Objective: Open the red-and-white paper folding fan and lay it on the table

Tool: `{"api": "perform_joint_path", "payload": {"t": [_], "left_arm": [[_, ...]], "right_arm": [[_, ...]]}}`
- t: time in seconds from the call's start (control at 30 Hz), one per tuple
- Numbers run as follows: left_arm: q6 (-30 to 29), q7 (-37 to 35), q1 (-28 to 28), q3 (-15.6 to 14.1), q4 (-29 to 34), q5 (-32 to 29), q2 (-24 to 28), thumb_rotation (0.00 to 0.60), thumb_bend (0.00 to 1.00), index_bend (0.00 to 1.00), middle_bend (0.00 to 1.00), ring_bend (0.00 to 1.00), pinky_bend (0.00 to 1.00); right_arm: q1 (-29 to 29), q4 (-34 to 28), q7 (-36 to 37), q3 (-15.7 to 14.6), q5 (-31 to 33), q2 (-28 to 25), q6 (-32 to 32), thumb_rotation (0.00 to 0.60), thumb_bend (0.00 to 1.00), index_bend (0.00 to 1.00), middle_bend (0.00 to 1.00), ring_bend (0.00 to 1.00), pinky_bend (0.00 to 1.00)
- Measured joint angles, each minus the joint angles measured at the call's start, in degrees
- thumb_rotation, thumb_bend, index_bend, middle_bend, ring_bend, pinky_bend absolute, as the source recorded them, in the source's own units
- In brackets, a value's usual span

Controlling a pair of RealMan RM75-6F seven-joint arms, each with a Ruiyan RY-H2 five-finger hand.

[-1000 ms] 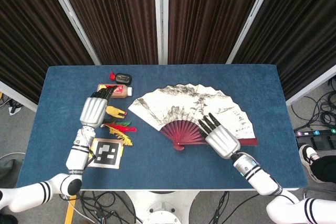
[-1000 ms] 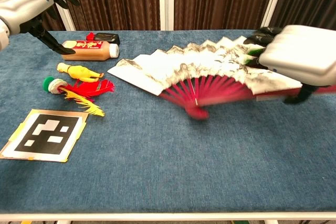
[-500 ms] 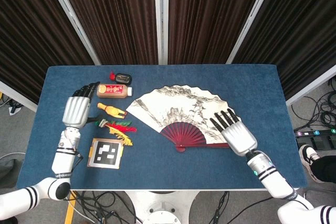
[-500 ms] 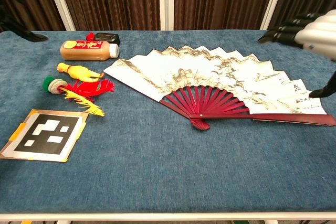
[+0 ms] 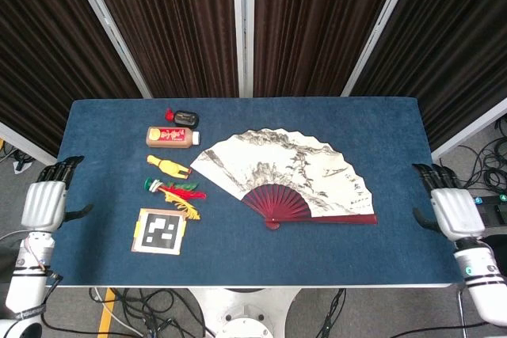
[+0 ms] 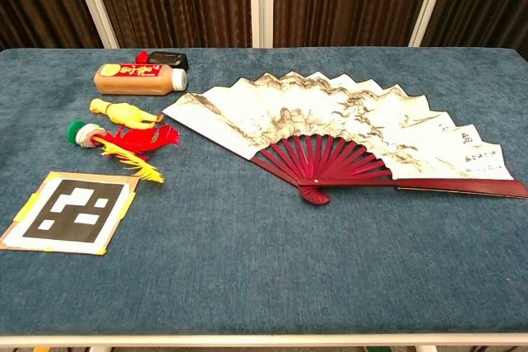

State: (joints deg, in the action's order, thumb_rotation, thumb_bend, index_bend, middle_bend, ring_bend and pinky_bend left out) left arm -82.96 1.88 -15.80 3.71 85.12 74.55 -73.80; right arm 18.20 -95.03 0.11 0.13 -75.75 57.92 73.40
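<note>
Fan [image 5: 289, 176] lies spread flat on the blue table [image 5: 238, 251], mid-right, red ribs toward the front edge. Left hand [image 5: 46, 199] hangs off the table's left edge, right hand [image 5: 445, 207] off the right edge; both empty, fingers apart. Chest view shows neither hand. Bottle [image 5: 171, 137] label too small to read.

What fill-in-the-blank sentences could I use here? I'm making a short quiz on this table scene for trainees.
1. The fan lies fully ____ on the table.
2. The fan's ribs are ____ in colour.
3. The bottle lies on its ____.
4. Each hand, left hand and right hand, holds ____.

Missing words: open; red; side; nothing
</note>
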Motion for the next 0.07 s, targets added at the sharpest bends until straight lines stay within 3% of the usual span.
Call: {"api": "perform_joint_path", "payload": {"t": [0.07], "left_arm": [[-2.53,0.01,2.66,-1.28,1.69,0.61,0.78,0.600,0.08,0.19,0.26,0.21,0.20]], "right_arm": [[-3.09,0.31,1.71,-0.76,-1.61,-0.43,3.57,0.600,0.27,0.00,0.08,0.00,0.00]]}}
